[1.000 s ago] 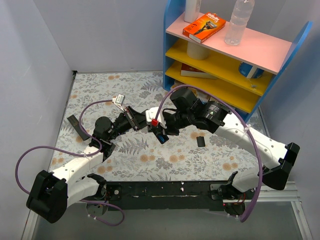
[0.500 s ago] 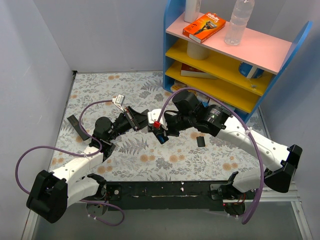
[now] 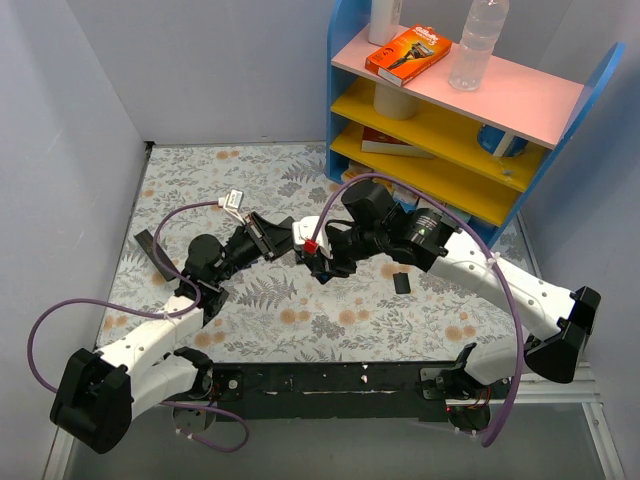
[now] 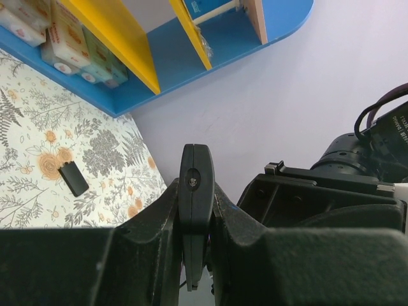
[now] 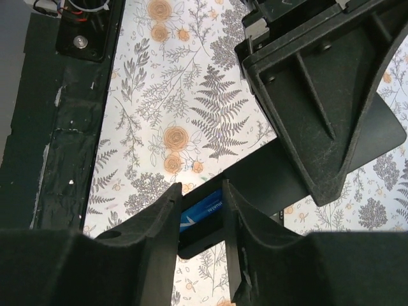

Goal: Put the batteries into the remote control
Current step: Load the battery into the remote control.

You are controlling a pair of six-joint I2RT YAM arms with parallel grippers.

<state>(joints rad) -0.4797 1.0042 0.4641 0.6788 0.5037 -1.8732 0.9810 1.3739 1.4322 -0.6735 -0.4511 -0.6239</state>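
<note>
My left gripper [image 3: 265,240] is shut on the slim black remote control [image 4: 196,185] and holds it off the table, end-on in the left wrist view. In the right wrist view the remote [image 5: 306,159] runs from the left gripper down to its open battery bay. My right gripper [image 3: 318,262] meets that end. Its fingers [image 5: 167,220] stand close on either side of a blue battery [image 5: 203,213], which lies slanted in the bay. I see only this one battery.
A thin black cover strip [image 3: 152,255] lies on the floral mat at the left. A small black piece [image 3: 401,283] lies under the right arm, also in the left wrist view [image 4: 74,178]. The blue, pink and yellow shelf [image 3: 450,110] stands at the back right.
My right gripper has moved a little left with the battery, opening at the remote's end. My left gripper with the remote has shifted slightly left.
</note>
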